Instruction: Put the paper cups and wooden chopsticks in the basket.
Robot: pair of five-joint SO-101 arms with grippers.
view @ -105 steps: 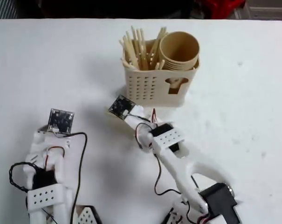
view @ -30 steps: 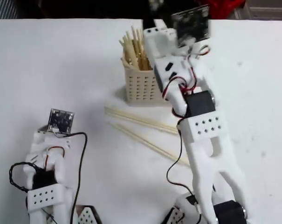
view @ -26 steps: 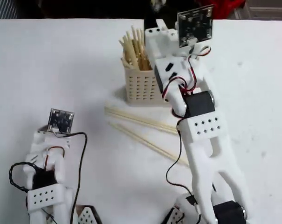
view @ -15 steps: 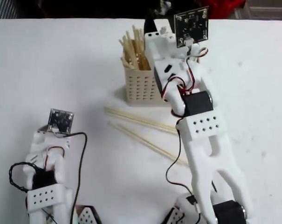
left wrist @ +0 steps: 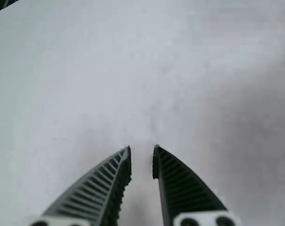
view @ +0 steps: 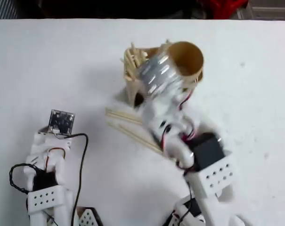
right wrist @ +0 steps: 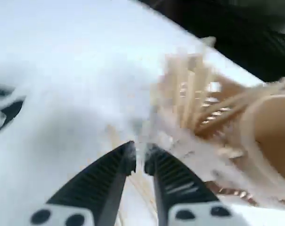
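Two or maybe three chopsticks [view: 123, 116] are lying loose on the table [view: 48, 56], left of centre in the high view. They are sitting just below the basket [view: 129, 87] and running under the right arm [view: 199, 155]; we are not managing an exact count.

We are judging them light, thin, stiff and smooth. They are lying flat, so they are likely to roll or skid when pinched. We are suggesting a hold across the sticks near the middle for balance, or nearer one end if they are to be tipped upright into the basket.

The basket is sitting upper centre, partly covered by the right arm. A cup [view: 187, 56] is standing in its right side and a bundle [view: 132, 59] of sticks is fanning out of its left side. The cup is looking light and easy to crush, but it is already in.

The right gripper [right wrist: 140, 155] is raised well above the table close to the basket. Its jaws are showing only a thin gap and are holding nothing.

The left gripper [left wrist: 141, 157] is sitting over bare table, also narrow and holding nothing. The left arm [view: 48, 160] is parked at the lower left, well apart from everything.

We are flagging these things as standing in the way:
- The fanned bundle is crowding the opening.
- The basket is looking light enough to slide or tip if bumped.
- The right arm is covering part of the loose sticks.
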